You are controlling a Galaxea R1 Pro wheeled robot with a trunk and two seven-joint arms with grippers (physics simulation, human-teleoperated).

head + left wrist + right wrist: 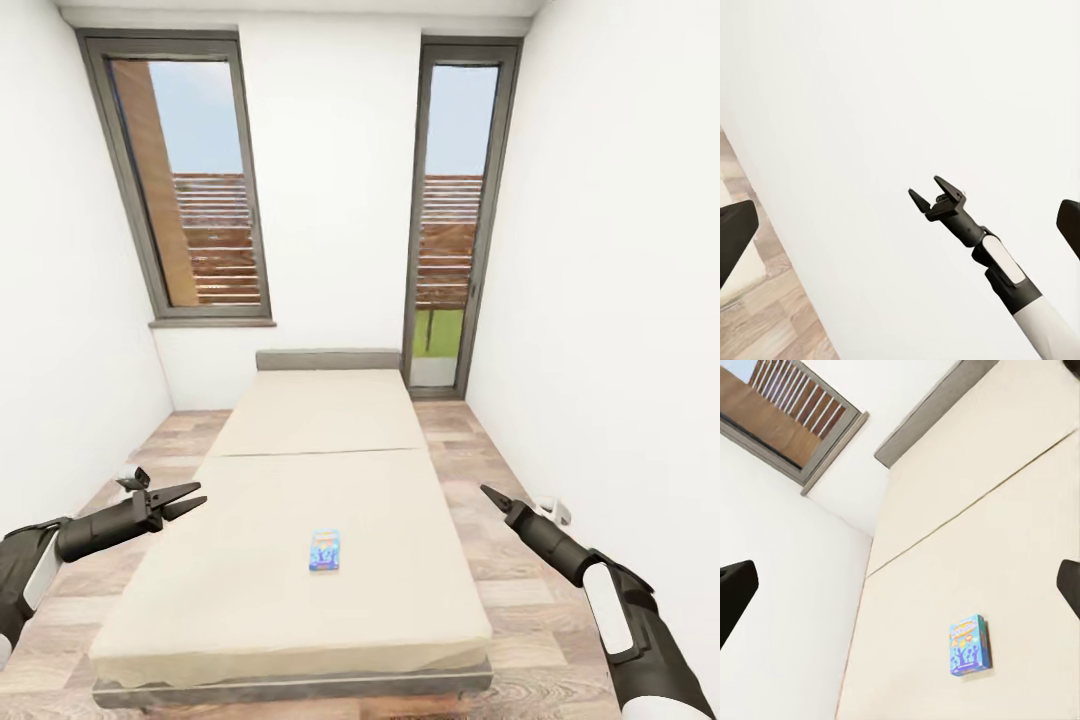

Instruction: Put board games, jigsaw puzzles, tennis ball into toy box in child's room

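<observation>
On the bed (pixel 300 520), small blue board game (pixel 324 550) lies flat btwn both empty, open end effectors, left (pixel 190 498), right (pixel 488 494); thin box could slide away if pinched off-centre.

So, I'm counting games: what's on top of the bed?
One small blue board game lies flat on the bed mattress, nearer the foot. No second game is visible there.
</observation>
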